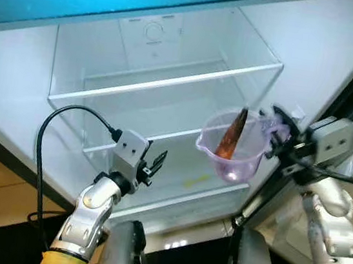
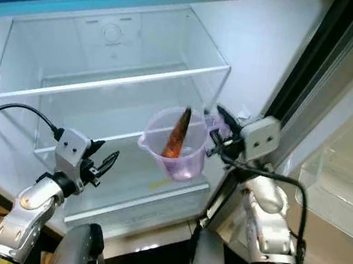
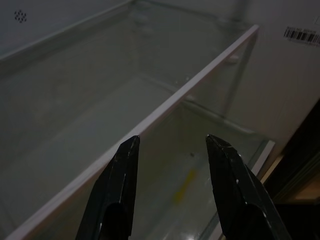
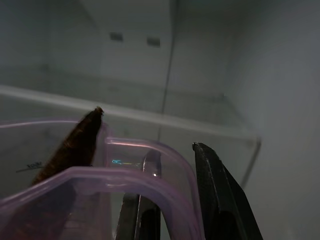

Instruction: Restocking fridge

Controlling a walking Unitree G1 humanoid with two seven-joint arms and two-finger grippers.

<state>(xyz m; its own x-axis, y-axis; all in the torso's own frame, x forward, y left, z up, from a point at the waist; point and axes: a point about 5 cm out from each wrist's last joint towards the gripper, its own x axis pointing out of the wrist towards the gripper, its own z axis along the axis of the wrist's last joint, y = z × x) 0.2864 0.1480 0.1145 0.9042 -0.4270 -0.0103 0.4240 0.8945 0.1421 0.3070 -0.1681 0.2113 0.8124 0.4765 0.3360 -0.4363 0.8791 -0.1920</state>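
Right pincer [image 2: 219,132] grips purple jug [image 2: 178,146] before the glass shelf [image 2: 104,87]

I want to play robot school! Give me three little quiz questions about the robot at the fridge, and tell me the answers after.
1. True or false: the right gripper holds the purple cup by its handle.
2. What sticks up out of the cup? A) a spoon B) a brown carrot C) a straw
3. Fill in: the left gripper is ____ and holds nothing, in front of the fridge's glass shelf.

Key:
1. True; its fingers grip the handle, and the cup hangs in front of the open fridge.
2. B
3. open
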